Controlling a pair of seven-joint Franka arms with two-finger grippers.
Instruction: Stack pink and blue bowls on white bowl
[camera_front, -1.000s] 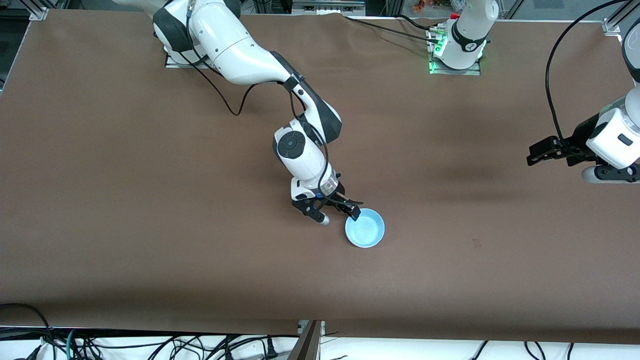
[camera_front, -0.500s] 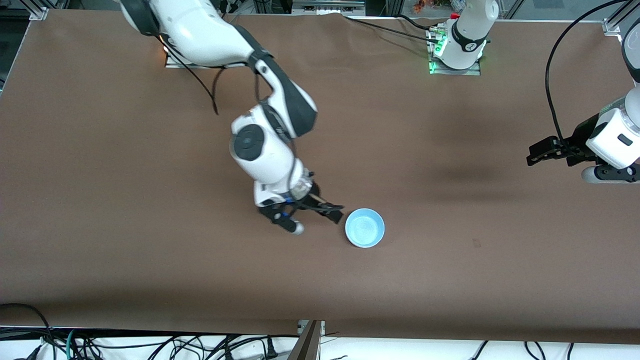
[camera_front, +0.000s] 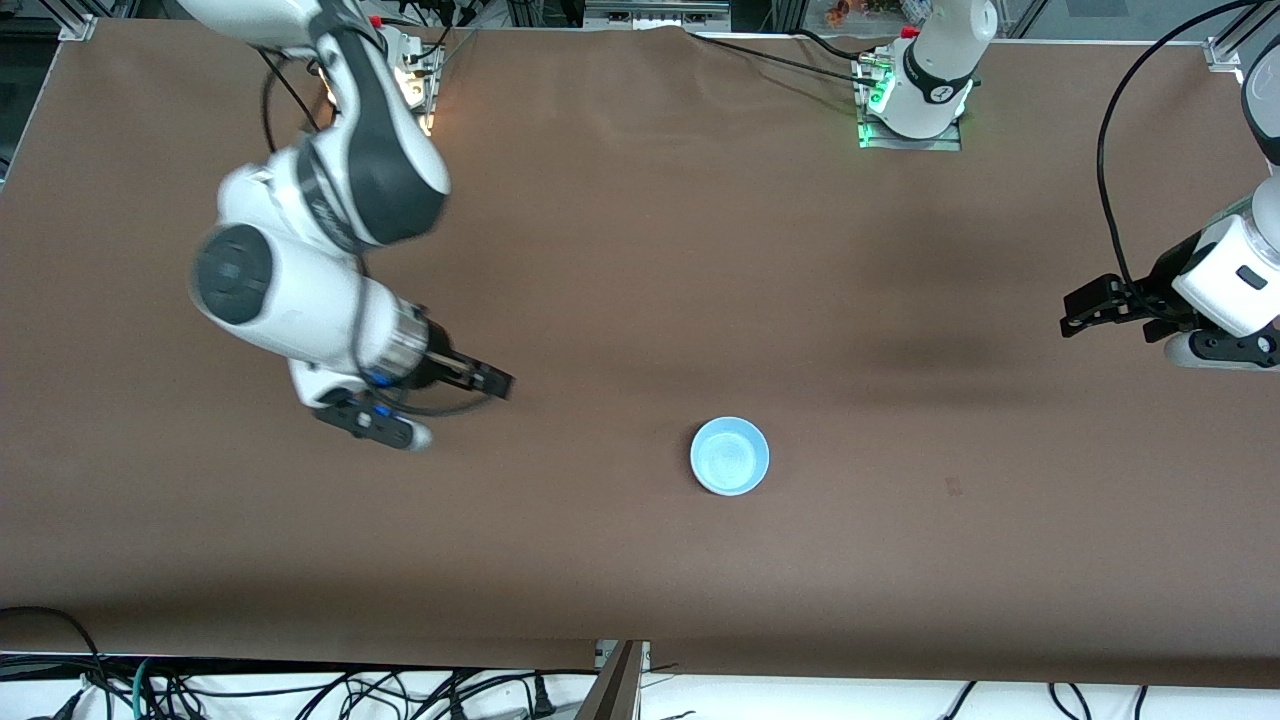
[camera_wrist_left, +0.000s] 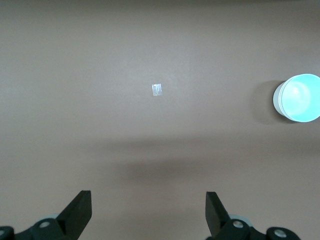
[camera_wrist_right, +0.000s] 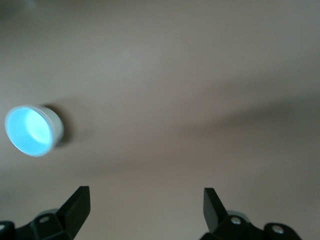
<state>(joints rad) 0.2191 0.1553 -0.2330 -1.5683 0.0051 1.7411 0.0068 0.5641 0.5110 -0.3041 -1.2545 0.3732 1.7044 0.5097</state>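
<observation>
A light blue bowl (camera_front: 730, 456) sits upright on the brown table, about midway between the two arms' ends. It also shows in the left wrist view (camera_wrist_left: 298, 97) and the right wrist view (camera_wrist_right: 31, 131), where the wall under its blue rim looks white. I cannot tell whether other bowls sit under it. No pink bowl shows. My right gripper (camera_front: 497, 382) is open and empty over bare table, well off the bowl toward the right arm's end (camera_wrist_right: 146, 196). My left gripper (camera_front: 1076, 311) is open and empty and waits over the left arm's end (camera_wrist_left: 148, 201).
A small pale mark (camera_front: 953, 487) lies on the table (camera_front: 640, 580) between the bowl and the left arm's end, and it also shows in the left wrist view (camera_wrist_left: 157, 90). Cables hang off the table's near edge.
My right gripper has let go at the blue bowl's rim and pulled far away toward the right arm's end. The bowl has stayed put. The left arm has barely moved.
</observation>
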